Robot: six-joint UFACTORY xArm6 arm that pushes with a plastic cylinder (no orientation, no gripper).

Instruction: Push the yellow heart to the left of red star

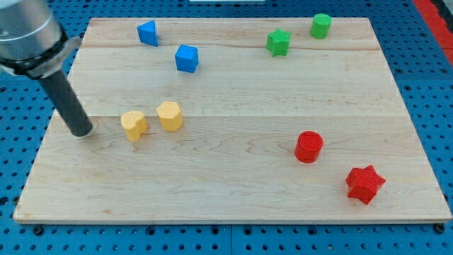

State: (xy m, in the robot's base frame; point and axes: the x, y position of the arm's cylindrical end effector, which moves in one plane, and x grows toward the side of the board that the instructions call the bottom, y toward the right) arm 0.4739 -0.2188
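Far view-left, on the wooden worktop:
My tip: resting on the wood, just left of the yellow heart, apart from it.
Jaws: rod only, w/ nothing grasped.
Yellow heart: left-centre, beside my tip.
Yellow hexagon: just right of the heart, slightly higher, near but apart.
Blue blocks: one at view's top, shape unclear; blue cube below-right of it.
Green star: top, right of centre.
Green cylinder: just right of it, higher.
Red cylinder: lower right.
Red star: furthest right, near bottom edge, well apart from the heart.
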